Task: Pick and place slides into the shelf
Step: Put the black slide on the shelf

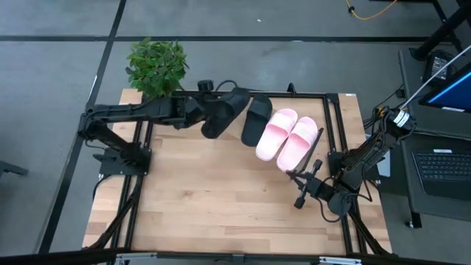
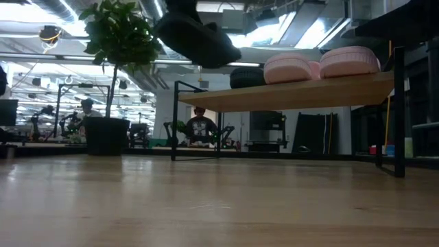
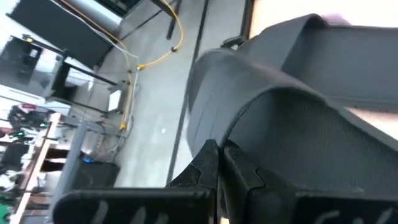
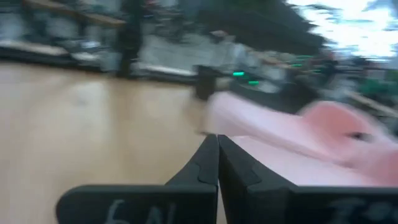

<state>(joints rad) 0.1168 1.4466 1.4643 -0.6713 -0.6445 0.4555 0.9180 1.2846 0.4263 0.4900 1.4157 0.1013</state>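
My left gripper (image 1: pixel 213 121) is shut on a black slide (image 1: pixel 224 109), which the low view shows high above the table (image 2: pixel 199 38), just left of the shelf. The shelf (image 2: pixel 295 92) is a slanted light-wood board on black legs. The other black slide (image 1: pixel 257 119) and two pale pink slides (image 1: pixel 276 134) (image 1: pixel 299 141) rest sole-down on it, side by side. In the low view their rounded straps (image 2: pixel 291 68) stand above the board's edge. My right gripper (image 1: pixel 298 178) is shut and hangs just near of the right-hand pink slide (image 4: pixel 298 143), touching nothing. My left gripper pinches the black slide at the edge of its wide strap (image 3: pixel 249 121), at the foot of the arch; the fingertips (image 3: pixel 208 158) meet there. In the high view the gripper itself hides the place of contact. The slide is lifted clear of table and shelf and sits tilted.
A potted plant (image 1: pixel 156 68) stands at the table's far left corner, close to my left arm. The shelf's black legs (image 2: pixel 175 120) stand on the wooden tabletop (image 1: pixel 221 199), whose near half is bare wood. People and benches show in the room beyond.
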